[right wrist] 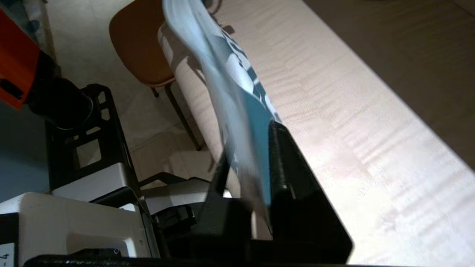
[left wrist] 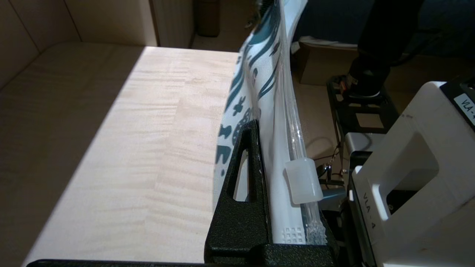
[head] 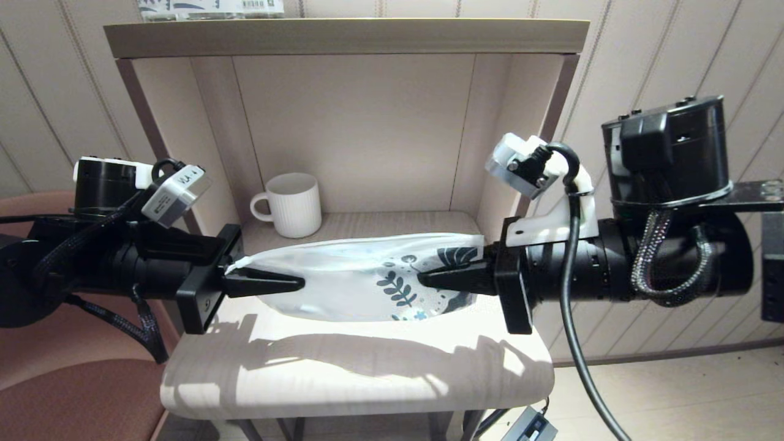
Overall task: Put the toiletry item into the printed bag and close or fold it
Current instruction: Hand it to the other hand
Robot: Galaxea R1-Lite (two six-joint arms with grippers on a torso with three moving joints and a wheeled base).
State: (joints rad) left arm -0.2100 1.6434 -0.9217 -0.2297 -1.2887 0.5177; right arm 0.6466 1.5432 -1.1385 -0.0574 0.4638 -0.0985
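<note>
The printed bag (head: 349,278) hangs stretched in the air above the table (head: 355,373), held at both ends. My left gripper (head: 264,283) is shut on its plain white end, where the translucent slider (left wrist: 302,180) sits on the zip track just beside the black finger (left wrist: 241,178). My right gripper (head: 430,279) is shut on the end with the blue-teal leaf print (head: 398,288). In the right wrist view the bag (right wrist: 237,111) runs between the two fingers of the right gripper (right wrist: 252,146). The toiletry item is not visible in any view.
A white ribbed mug (head: 294,204) stands at the back left inside the open shelf unit (head: 343,37). A printed package (head: 208,6) lies on top of the shelf. A brown chair (head: 73,380) stands to the left of the table.
</note>
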